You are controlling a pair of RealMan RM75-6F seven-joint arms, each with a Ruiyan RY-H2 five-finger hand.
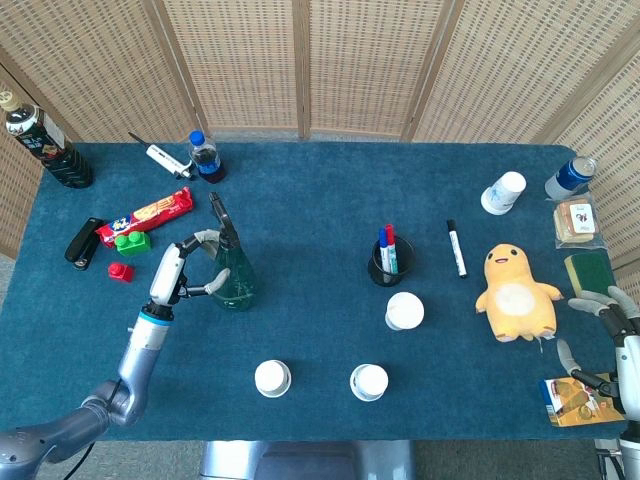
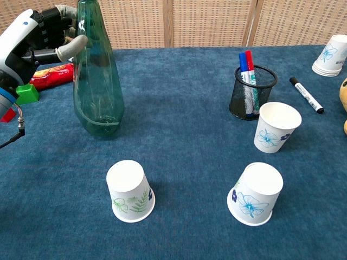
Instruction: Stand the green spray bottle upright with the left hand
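Note:
The green spray bottle (image 1: 233,274) (image 2: 98,76) stands upright on the blue table, left of centre, its black nozzle at the top. My left hand (image 1: 184,272) (image 2: 44,37) wraps around its upper body from the left, with the thumb in front and the fingers behind it. The bottle's base appears to rest on the cloth. At the far right edge my right hand (image 1: 612,328) hovers with fingers apart, holding nothing; the chest view does not show it.
Two upturned paper cups (image 2: 130,190) (image 2: 255,193) and an upright one (image 2: 276,126) stand in front. A mesh pen holder (image 2: 252,92) and a marker (image 1: 456,248) lie mid-right. A plush toy (image 1: 514,292), toy bricks (image 1: 131,242) and a snack pack (image 1: 145,217) are nearby.

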